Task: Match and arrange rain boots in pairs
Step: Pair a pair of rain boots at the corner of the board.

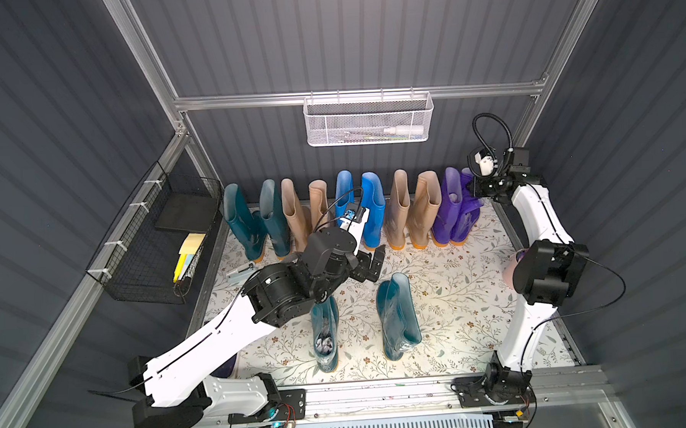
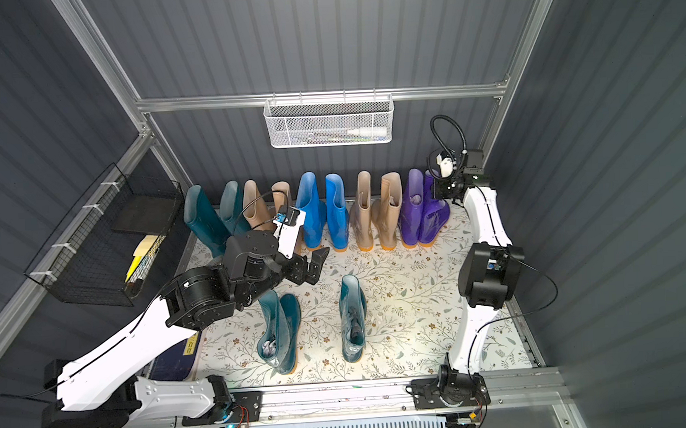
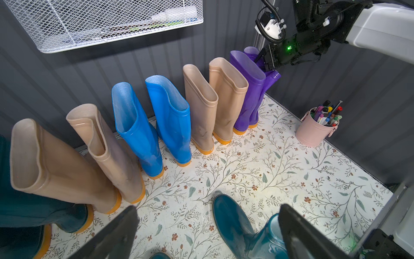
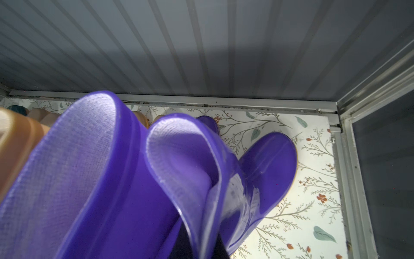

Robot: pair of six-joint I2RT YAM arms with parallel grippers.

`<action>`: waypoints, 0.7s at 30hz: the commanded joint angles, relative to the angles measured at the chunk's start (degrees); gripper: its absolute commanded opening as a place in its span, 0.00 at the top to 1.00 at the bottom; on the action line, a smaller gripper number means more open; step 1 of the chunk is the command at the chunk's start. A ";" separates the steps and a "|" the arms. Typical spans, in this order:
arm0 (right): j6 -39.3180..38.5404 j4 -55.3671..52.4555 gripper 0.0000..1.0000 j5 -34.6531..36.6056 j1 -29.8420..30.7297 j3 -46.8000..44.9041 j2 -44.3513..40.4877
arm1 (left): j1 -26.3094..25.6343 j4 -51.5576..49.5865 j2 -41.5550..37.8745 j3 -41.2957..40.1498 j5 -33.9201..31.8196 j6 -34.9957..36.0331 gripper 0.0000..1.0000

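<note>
Rain boots stand in a row along the back wall: two dark teal (image 1: 242, 223), two beige (image 1: 293, 213), two bright blue (image 1: 373, 209), two more beige (image 1: 425, 211) and two purple (image 1: 448, 206). Two further dark teal boots (image 1: 325, 335) (image 1: 397, 316) stand apart on the middle of the floor, and one shows in the left wrist view (image 3: 237, 222). My left gripper (image 1: 375, 263) (image 3: 207, 226) hangs open and empty between the row and these two. My right gripper (image 1: 476, 185) (image 4: 201, 249) is shut on the top rim of the rightmost purple boot (image 4: 183, 152).
The floor is a floral mat (image 1: 456, 297). A white mesh basket (image 1: 369, 120) hangs on the back wall and a black wire basket (image 1: 155, 239) on the left wall. A pink cup of pens (image 3: 313, 132) stands at the right wall, behind my right arm.
</note>
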 commanded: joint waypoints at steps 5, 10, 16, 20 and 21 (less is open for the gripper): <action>0.26 2.54 0.77 1.85 0.58 1.60 -0.88 | 0.08 -0.36 0.72 0.16 -0.56 0.49 0.01; 2.63 1.20 0.61 4.14 0.63 -0.39 -2.23 | 0.08 -0.31 0.20 -0.44 -0.03 0.41 0.01; 6.36 1.19 0.37 4.22 0.65 -4.74 -6.23 | 0.08 0.66 -0.90 -1.75 0.37 0.32 0.01; 8.56 0.90 0.29 5.51 0.77 -7.88 -9.09 | 0.08 1.32 -1.09 -2.65 0.80 0.23 0.01; 9.22 0.45 0.28 6.65 0.84 -8.27 -9.58 | 0.08 1.42 -1.15 -2.79 0.95 0.14 0.00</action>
